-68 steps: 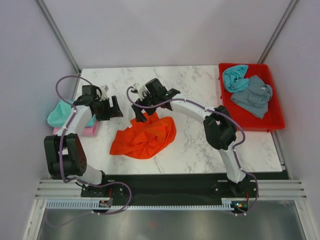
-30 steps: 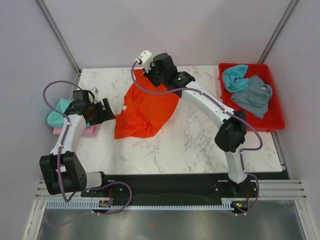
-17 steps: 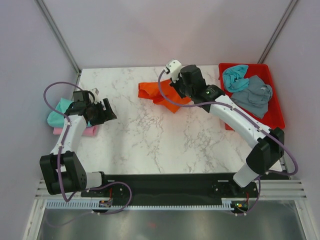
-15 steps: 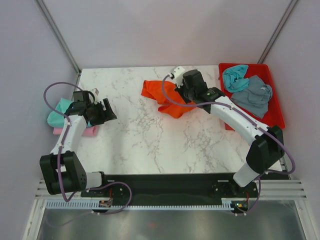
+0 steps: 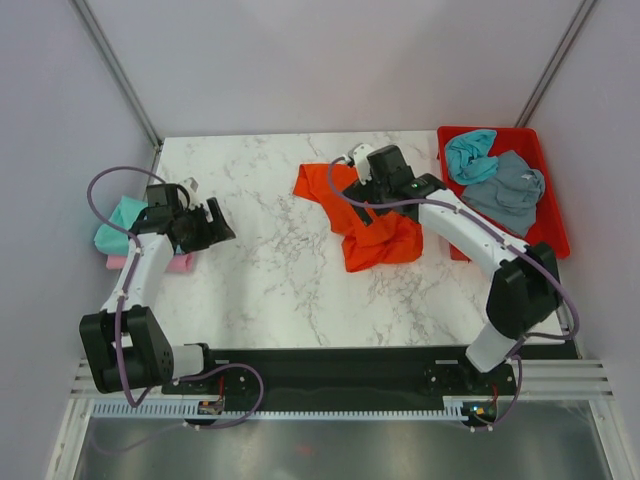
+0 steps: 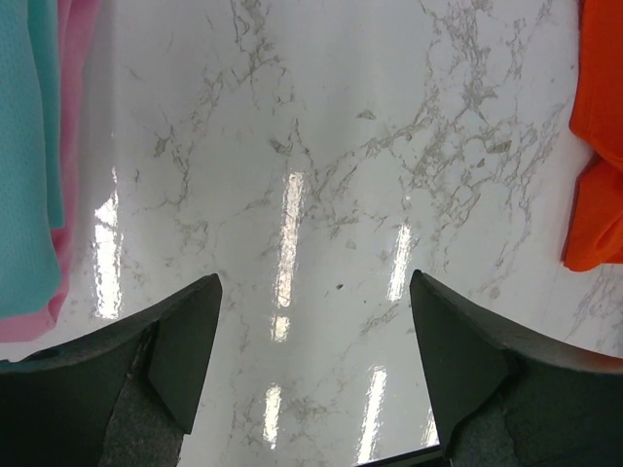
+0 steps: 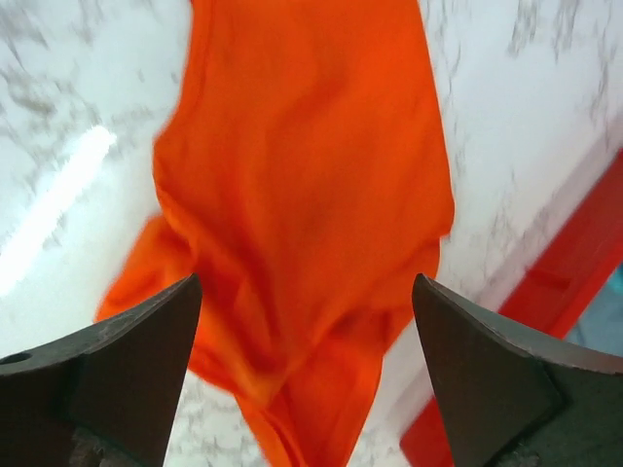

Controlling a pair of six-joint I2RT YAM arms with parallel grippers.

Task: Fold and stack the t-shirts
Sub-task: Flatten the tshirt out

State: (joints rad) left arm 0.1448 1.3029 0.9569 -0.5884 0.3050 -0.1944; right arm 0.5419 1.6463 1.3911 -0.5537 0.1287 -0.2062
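The bright orange t-shirt [image 5: 368, 222] lies crumpled on the marble table [image 5: 270, 280], right of centre, close to the red tray. My right gripper [image 5: 373, 188] hovers over its far part, open and empty; in the right wrist view the shirt [image 7: 302, 195] fills the space under my right gripper [image 7: 304, 292]. My left gripper [image 5: 210, 225] is open and empty over bare marble, beside a teal shirt [image 5: 122, 225] lying on a pink one [image 5: 178, 262]. In the left wrist view my left gripper [image 6: 313, 282] has teal [image 6: 24, 146] and pink [image 6: 78, 97] cloth at the left and orange cloth [image 6: 599, 146] at the right.
A red plastic tray [image 5: 545, 245] stands at the far right, holding a teal shirt [image 5: 470, 152] and a grey-blue shirt [image 5: 506, 190]. Its red edge [image 7: 545, 321] shows in the right wrist view. Grey walls close the table's left, back and right sides.
My right gripper carried the orange shirt up from left of centre and over to the right, then let it go; it now lies by the tray. My left arm has barely moved.
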